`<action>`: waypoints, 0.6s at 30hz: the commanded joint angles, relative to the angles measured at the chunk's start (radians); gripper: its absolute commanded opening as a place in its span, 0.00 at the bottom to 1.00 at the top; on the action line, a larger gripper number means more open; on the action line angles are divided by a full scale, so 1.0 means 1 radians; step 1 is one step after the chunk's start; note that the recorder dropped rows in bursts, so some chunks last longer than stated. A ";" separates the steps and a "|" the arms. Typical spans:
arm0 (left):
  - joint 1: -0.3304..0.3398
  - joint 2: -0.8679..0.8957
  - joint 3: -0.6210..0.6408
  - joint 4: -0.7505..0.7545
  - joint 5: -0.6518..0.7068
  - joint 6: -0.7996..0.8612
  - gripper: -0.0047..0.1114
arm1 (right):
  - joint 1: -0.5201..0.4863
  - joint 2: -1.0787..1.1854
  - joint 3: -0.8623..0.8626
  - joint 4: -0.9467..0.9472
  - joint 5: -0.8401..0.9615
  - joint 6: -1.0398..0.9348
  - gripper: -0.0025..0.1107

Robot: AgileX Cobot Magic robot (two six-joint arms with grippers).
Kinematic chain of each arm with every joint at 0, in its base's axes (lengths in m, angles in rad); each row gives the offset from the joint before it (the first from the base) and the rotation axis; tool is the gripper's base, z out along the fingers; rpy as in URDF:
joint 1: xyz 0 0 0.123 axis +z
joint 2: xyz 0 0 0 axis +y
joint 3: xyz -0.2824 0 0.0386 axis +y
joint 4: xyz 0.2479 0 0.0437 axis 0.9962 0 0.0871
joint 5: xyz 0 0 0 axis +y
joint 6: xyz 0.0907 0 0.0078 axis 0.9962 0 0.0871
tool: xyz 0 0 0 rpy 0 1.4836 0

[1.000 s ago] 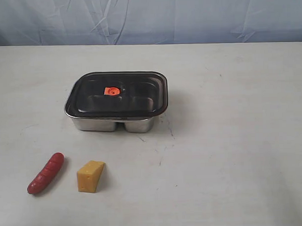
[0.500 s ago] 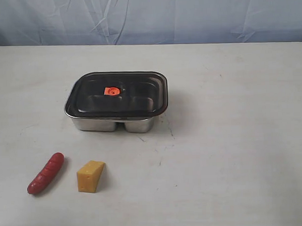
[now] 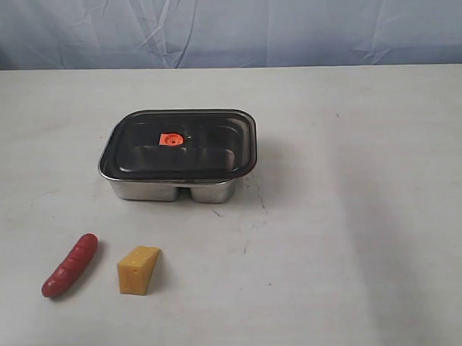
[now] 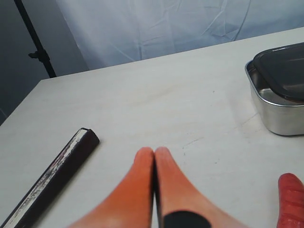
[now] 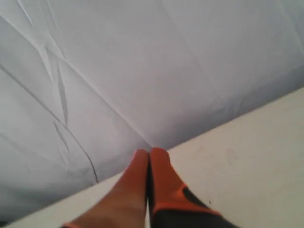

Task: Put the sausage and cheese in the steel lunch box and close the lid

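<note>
The steel lunch box [image 3: 175, 189] sits mid-table with the dark lid [image 3: 181, 144] resting on it, orange-red valve [image 3: 171, 139] on top. The red sausage [image 3: 70, 264] lies near the front left, and the yellow cheese [image 3: 139, 270] stands just right of it. Neither gripper shows in the exterior view. In the left wrist view my left gripper [image 4: 154, 153] is shut and empty above the table, with the lunch box [image 4: 278, 105], its lid [image 4: 282, 71] and the sausage's end [image 4: 292, 195] off to one side. My right gripper [image 5: 149, 154] is shut and empty, facing the backdrop.
A dark flat bar [image 4: 50, 176] lies on the table near the left gripper. A pale blue cloth backdrop [image 3: 226, 25] hangs behind the table's far edge. A black stand pole [image 4: 33, 38] rises beyond the table corner.
The sausage, cheese and lunch box have not moved. A faint shadow has appeared on the table at the right of the exterior view.
</note>
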 commanded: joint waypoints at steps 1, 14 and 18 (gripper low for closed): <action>0.002 -0.006 0.005 -0.001 -0.010 0.000 0.04 | 0.003 0.318 -0.251 -0.036 0.227 -0.046 0.02; 0.002 -0.006 0.005 -0.001 -0.010 0.000 0.04 | 0.003 0.880 -0.483 0.660 0.733 -0.697 0.46; 0.002 -0.006 0.005 -0.001 -0.010 0.000 0.04 | 0.003 1.013 -0.483 0.861 0.922 -0.782 0.49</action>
